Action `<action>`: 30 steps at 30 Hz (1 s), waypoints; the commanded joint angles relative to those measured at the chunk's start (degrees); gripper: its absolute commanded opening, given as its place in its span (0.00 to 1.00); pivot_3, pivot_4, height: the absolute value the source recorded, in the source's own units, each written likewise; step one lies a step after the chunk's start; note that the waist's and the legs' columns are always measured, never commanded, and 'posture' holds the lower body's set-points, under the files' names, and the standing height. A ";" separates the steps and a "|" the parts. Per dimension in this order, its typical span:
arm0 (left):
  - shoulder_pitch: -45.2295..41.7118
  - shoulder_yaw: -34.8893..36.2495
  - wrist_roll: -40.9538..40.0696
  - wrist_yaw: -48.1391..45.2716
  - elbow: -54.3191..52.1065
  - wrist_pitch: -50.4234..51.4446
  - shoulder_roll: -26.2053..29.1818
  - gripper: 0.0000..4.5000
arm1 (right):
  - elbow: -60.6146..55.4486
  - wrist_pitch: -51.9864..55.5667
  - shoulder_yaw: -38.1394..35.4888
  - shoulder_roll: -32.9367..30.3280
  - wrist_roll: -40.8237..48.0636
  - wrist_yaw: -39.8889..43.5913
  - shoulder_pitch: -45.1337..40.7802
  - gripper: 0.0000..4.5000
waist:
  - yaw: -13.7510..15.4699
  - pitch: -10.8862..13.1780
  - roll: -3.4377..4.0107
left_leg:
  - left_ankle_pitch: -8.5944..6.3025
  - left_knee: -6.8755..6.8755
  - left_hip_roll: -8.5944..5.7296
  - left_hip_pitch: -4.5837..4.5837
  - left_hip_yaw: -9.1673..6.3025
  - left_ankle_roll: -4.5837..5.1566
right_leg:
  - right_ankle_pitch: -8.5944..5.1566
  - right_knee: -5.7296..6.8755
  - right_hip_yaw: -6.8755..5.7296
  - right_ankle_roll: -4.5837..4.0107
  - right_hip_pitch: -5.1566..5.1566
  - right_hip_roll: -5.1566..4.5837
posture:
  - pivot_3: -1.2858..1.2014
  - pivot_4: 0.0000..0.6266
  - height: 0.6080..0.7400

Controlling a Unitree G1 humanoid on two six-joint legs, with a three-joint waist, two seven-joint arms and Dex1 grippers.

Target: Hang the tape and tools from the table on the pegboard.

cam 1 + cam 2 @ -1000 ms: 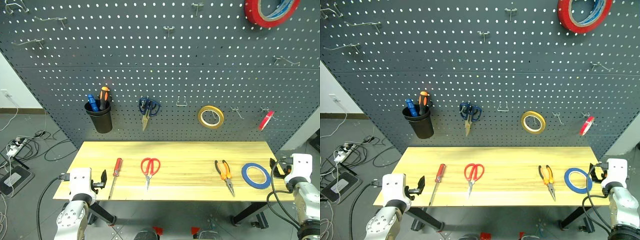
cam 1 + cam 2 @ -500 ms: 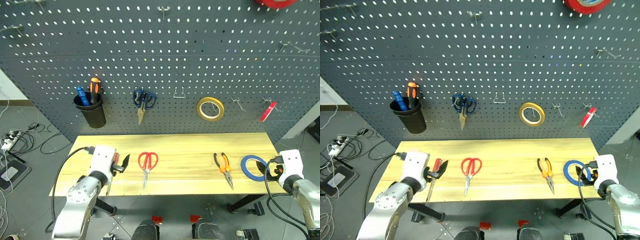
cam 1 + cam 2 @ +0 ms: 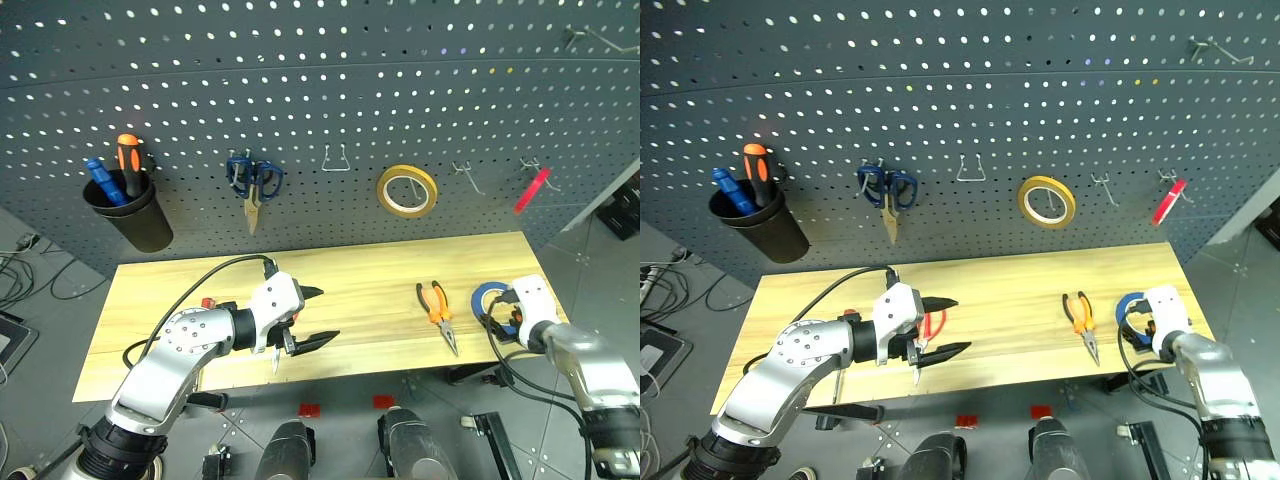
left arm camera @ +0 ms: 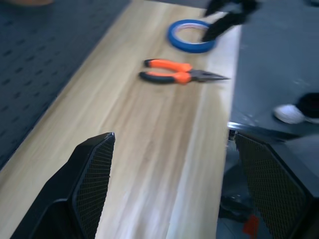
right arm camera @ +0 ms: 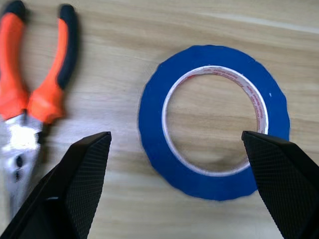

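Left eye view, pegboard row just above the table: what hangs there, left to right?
black cup holding the blue and orange screwdrivers → dark-blue-handled scissors → bare wire hook → yellow tape roll → small bare hook → red tape roll seen edge-on

Table: I see a long rectangular table [image 3: 380, 275] with a light wood-grain top, standing in front of the dark pegboard.
Right end: I see a thin blue tape roll [image 5: 214, 122], a flat ring with a white inner edge, lying flat near the table's right end.
Beside it: I see needle-nose pliers [image 3: 436, 308] with orange-and-black handles lying just to the left of the tape, apart from it, tips towards the front edge.
Middle left: I make out red-handled scissors [image 3: 932, 323] lying flat, partly hidden by my left arm.
Left part: a red-handled screwdriver, mostly hidden by my left arm.
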 commanded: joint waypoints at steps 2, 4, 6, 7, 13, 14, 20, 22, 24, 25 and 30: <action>-1.10 -1.60 -0.12 -2.98 0.03 -2.02 0.63 0.90 | 9.43 -3.91 3.41 -1.23 -3.00 3.13 -5.43 1.00 | -0.23 0.43 -0.11 | -0.01 0.00 0.01 -0.03 0.01 0.01 | 0.00 0.00 0.00 0.00 -0.04 -0.01 | 0.48 0.41 1.00; -1.14 -2.08 0.04 -3.40 0.06 -2.18 0.57 0.90 | 14.08 -4.54 4.34 -1.26 -3.38 4.53 -8.21 1.00 | -0.32 0.59 -0.17 | -0.01 0.01 0.04 -0.13 0.01 0.02 | 0.00 0.02 0.02 0.01 -0.16 -0.03 | 0.48 0.41 1.00; -0.77 -2.54 0.59 -3.60 0.10 -2.97 0.78 0.90 | 19.25 -4.28 5.45 -1.42 -3.75 6.82 -11.40 1.00 | -0.34 0.68 -0.23 | -0.01 0.02 0.04 -0.15 0.04 0.02 | 0.01 0.03 0.05 0.02 -0.19 -0.06 | 0.48 0.41 1.00; -0.48 -2.69 0.96 -3.61 0.19 -3.56 0.91 0.90 | 21.59 -4.31 6.42 -1.69 -4.35 8.22 -12.79 1.00 | -0.34 0.69 -0.24 | -0.01 0.02 0.04 -0.15 0.06 0.02 | 0.02 0.04 0.06 0.03 -0.20 -0.07 | 0.49 0.40 1.00; 0.47 -2.67 1.66 -3.40 0.56 -4.63 0.65 0.90 | 29.57 -4.30 9.06 -1.72 -5.68 12.61 -17.11 0.72 | -0.33 0.69 -0.26 | -0.01 0.05 0.06 -0.13 0.03 0.02 | 0.03 0.08 0.05 0.06 -0.19 -0.06 | 0.49 0.39 1.00; 0.88 -2.70 1.71 -3.50 0.44 -4.92 0.74 0.90 | 30.41 -4.63 9.87 -1.54 -6.44 13.16 -17.18 0.64 | -0.33 0.69 -0.27 | -0.01 0.07 0.05 -0.13 0.04 0.02 | 0.04 0.10 0.05 0.06 -0.19 -0.06 | 0.49 0.38 1.00; 1.77 -2.21 2.27 -2.22 0.33 -6.43 -0.27 0.90 | 32.96 -9.17 12.57 -0.50 -10.51 11.15 -16.89 0.18 | -0.30 0.48 -0.64 | -0.01 0.17 0.07 -0.08 0.03 0.02 | 0.04 0.24 0.05 0.06 -0.16 -0.06 | 0.49 0.37 1.00; 2.28 -1.66 2.09 -1.67 0.20 -7.55 -0.72 0.90 | 31.83 -10.10 12.14 -0.36 -10.76 9.95 -16.09 0.15 | -0.24 0.44 -0.70 | 0.00 0.28 0.03 -0.06 0.03 0.02 | 0.04 0.38 0.06 0.08 -0.15 -0.12 | 0.49 0.37 1.00; 2.95 -0.70 1.25 -0.95 0.21 -8.19 -1.40 0.90 | 28.20 -10.97 10.91 -1.16 -10.45 8.81 -14.33 0.15 | -0.15 0.43 -0.73 | 0.00 0.33 0.02 -0.04 0.02 0.02 | 0.06 0.43 0.07 0.11 -0.13 -0.13 | 0.49 0.37 1.00; 3.21 -0.01 0.65 -0.50 0.32 -8.30 -1.86 0.90 | 25.74 -11.00 9.80 -1.61 -10.03 8.06 -13.40 0.15 | -0.05 0.43 -0.72 | 0.00 0.35 0.02 -0.03 0.02 0.01 | 0.06 0.43 0.07 0.11 -0.12 -0.13 | 0.49 0.37 1.00; 2.68 4.05 -3.08 0.18 3.17 -10.13 -4.70 0.90 | 2.69 -9.63 2.11 -4.64 -8.54 4.46 -5.03 0.15 | 0.18 0.61 -0.44 | 0.00 0.33 -0.03 -0.27 0.05 0.01 | 0.06 0.50 0.08 0.12 -0.40 -0.22 | 0.48 0.37 1.00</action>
